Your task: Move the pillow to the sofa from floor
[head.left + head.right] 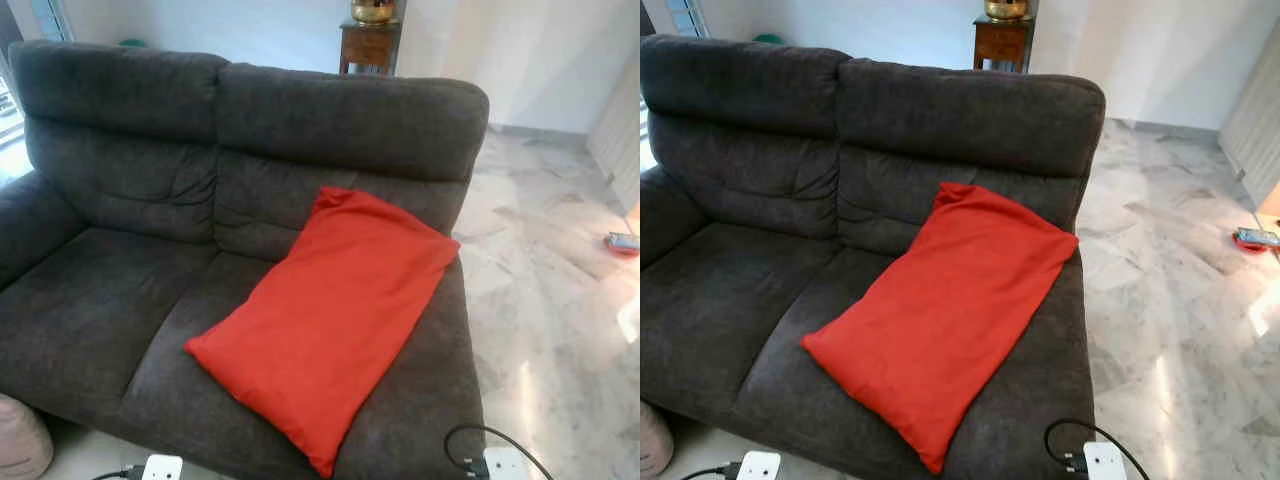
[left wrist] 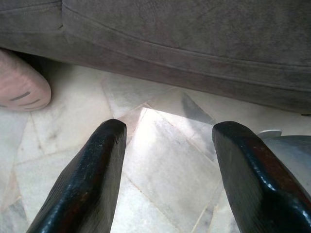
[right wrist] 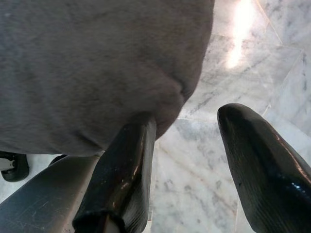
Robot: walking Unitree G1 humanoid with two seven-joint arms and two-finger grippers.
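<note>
A red pillow point(image 1: 325, 310) lies slantwise on the right seat of the dark grey sofa point(image 1: 120, 290), its upper corner leaning against the backrest and its lower corner reaching the seat's front edge. My left gripper point(image 2: 165, 141) hangs low before the sofa's base, open over the marble floor, nothing between its fingers point(image 2: 92, 170). Beside the sofa's front right corner my right gripper point(image 3: 187, 131) is also open and empty, one of its fingers point(image 3: 126, 170) near the grey upholstery point(image 3: 97, 68).
A pink cushion-like thing point(image 1: 20, 440) lies on the floor at the sofa's left front. White wrist-camera housings with black cables point(image 1: 480, 455) sit at my arms. A wooden side table point(image 1: 370, 45) stands behind the sofa. A small red object point(image 1: 622, 243) lies on the marble floor point(image 1: 540, 300), right.
</note>
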